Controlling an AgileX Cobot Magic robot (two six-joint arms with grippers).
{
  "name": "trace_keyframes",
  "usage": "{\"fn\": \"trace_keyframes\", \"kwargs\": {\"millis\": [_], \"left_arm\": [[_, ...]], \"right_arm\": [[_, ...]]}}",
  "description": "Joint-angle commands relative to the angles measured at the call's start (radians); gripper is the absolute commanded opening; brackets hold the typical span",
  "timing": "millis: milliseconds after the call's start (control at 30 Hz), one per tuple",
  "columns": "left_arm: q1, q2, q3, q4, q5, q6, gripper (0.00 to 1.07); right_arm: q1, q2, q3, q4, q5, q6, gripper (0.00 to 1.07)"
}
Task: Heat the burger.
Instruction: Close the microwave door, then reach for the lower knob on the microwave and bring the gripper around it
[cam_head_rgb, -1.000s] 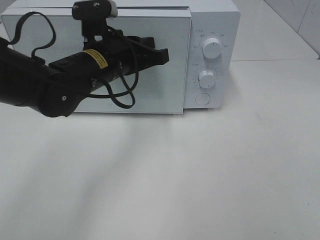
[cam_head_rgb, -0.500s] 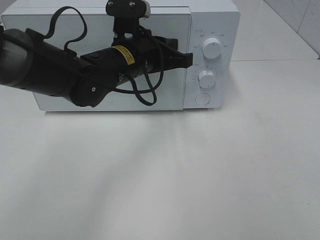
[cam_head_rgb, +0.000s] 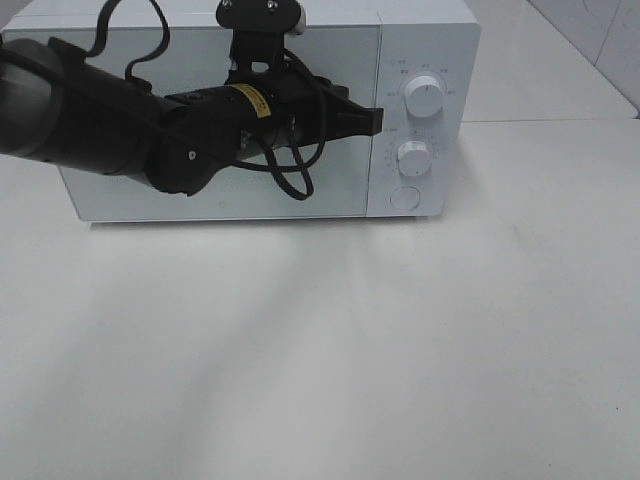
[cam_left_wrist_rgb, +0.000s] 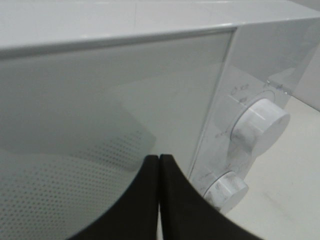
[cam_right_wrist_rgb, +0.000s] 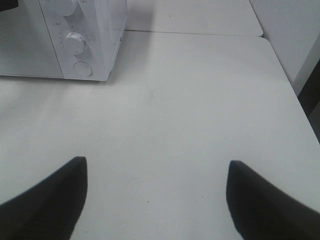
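Note:
The burger is out of view in every frame. A white microwave (cam_head_rgb: 425, 40) stands at the back of the table with its mirrored door (cam_head_rgb: 330, 195) flush against the body. My left gripper (cam_head_rgb: 377, 120) is shut with nothing in it, its tips against the door's right edge beside the control panel. The left wrist view shows the two black fingers (cam_left_wrist_rgb: 150, 200) pressed together in front of the door (cam_left_wrist_rgb: 100, 100). My right gripper (cam_right_wrist_rgb: 156, 162) hangs open and empty over bare table, to the right of the microwave (cam_right_wrist_rgb: 95, 30).
The control panel carries an upper knob (cam_head_rgb: 424, 98), a lower knob (cam_head_rgb: 412, 155) and a round button (cam_head_rgb: 404, 197). The white table (cam_head_rgb: 350, 350) spreads in front of the microwave. Its right edge (cam_right_wrist_rgb: 287, 75) borders a wall.
My left arm swept to the right and toward the microwave with the door ahead of it. The door went from ajar to flush shut. The right gripper stayed put.

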Motion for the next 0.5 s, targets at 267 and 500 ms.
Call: {"fn": "trace_keyframes", "kwargs": {"millis": [267,500], "left_arm": [[-0.040,-0.113,-0.011,-0.007,0.440,-0.006,0.04],[-0.040,-0.186,-0.011,-0.010,0.720,-0.006,0.63]], "right_arm": [[-0.005,-0.025,0.002,-0.004,-0.014,-0.015,0.73],[-0.005,-0.025,0.002,-0.004,-0.014,-0.015,0.73]]}}
